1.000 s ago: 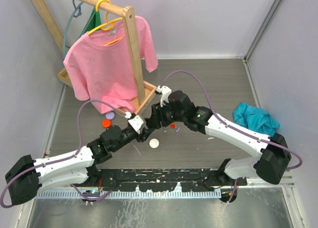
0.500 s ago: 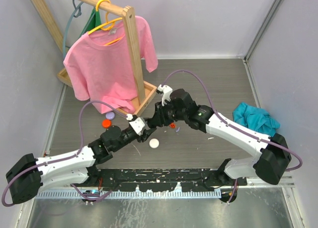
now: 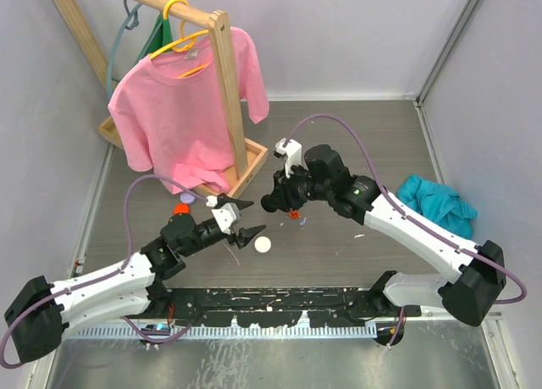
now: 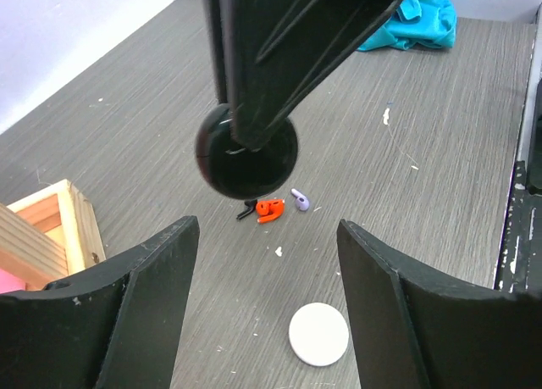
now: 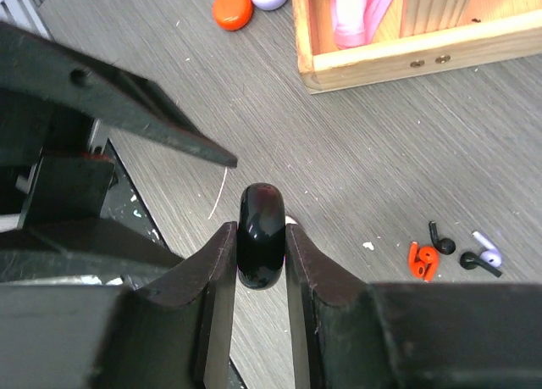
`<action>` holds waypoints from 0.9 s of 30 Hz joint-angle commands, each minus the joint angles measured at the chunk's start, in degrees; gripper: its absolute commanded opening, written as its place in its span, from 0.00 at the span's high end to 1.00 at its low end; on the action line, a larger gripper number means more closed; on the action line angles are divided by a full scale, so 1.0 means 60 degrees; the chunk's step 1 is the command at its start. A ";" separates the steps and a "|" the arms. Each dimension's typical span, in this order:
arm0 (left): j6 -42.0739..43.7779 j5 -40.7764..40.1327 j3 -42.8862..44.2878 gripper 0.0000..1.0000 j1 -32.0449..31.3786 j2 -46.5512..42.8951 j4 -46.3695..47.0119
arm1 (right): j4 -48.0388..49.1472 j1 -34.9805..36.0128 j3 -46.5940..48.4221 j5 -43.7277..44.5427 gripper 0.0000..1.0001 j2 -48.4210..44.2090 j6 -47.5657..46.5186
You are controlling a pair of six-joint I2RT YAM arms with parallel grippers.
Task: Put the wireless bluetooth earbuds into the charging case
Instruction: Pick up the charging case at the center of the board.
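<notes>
Left wrist view gives you the relation that matters: your left hand (image 4: 267,226) is spread wide with nothing between its fingers, and the earbuds lie on the counter (image 4: 440,126) straight ahead of that gap, a little beyond it. The orange-red earbud (image 4: 270,209) sits in the middle, a black earbud (image 4: 247,211) touching or just beside it on one side and the purple earbud (image 4: 300,199) just beside it on the other. The orange-red one seems to lie with its length roughly along the line your left fingers would close on, so you would likely want a turn of the wrist to take it across its narrow side; the pieces are too small to be sure. Your right hand (image 5: 259,230) is closed on the black case (image 4: 254,164), pinching the disc edge-on and holding it off the counter, above and just short of the earbuds. No open lid shows on it. From the right wrist the earbuds lie off to the lower right of that hand, apart from the case. Both hands are near, but only the left is free, so the pickup looks like its job. The white case (image 4: 318,334) lies flat near your left hand, well short of the earbuds.
</notes>
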 commanded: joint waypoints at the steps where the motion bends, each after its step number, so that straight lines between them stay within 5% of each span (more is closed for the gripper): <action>1: -0.0759 0.1881 0.0230 0.33 0.1061 -0.0188 0.0213 | -0.0288 -0.0010 0.0741 -0.0499 0.96 -0.0386 -0.1384; 10: -0.2155 0.4967 0.0748 0.38 0.2405 0.0563 0.0978 | -0.0463 -0.0013 0.0819 -0.1861 0.96 -0.0729 -0.3088; 27: -0.4150 0.6716 0.1031 0.60 0.2632 0.2383 0.3925 | -0.0489 -0.0008 0.0735 -0.3671 0.93 -0.0715 -0.4783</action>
